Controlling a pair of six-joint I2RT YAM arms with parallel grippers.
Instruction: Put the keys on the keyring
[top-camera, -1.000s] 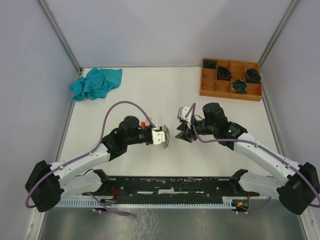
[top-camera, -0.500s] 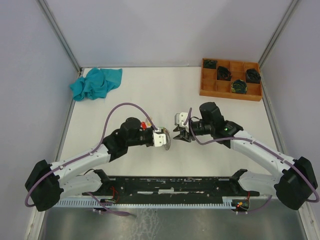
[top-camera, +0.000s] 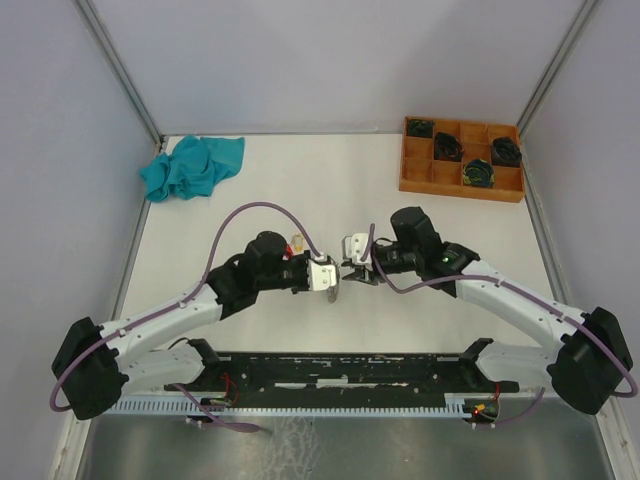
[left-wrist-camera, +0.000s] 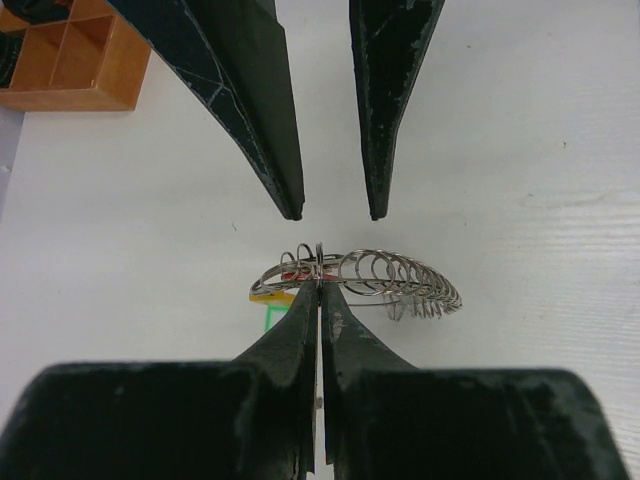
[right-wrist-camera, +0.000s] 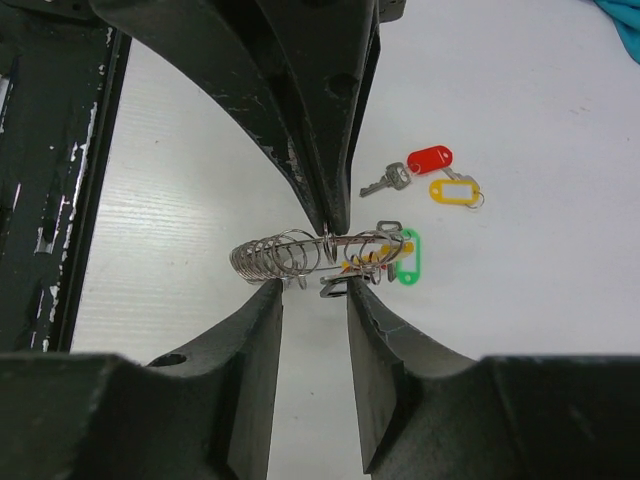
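While my left pincer (left-wrist-camera: 319, 300) was clamped on the keyring (left-wrist-camera: 390, 280) over the middle of the bench (top-camera: 300, 190), my right pincer (right-wrist-camera: 312, 290) faced it with jaws apart, tips just short of the wire coils. The red-tagged key (right-wrist-camera: 412, 168) and yellow-tagged key (right-wrist-camera: 452, 190) lay together on the bench nearby. The green tag (right-wrist-camera: 408, 258) showed at the ring's end; whether threaded, I could not tell.

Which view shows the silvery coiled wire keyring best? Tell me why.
Left wrist: the silvery coiled wire keyring shows as a whole oval, pinched at its edge by the shut left tool. Right wrist shows its coils bunched, a green plastic tag at one end. Top external shows only a tiny sliver.
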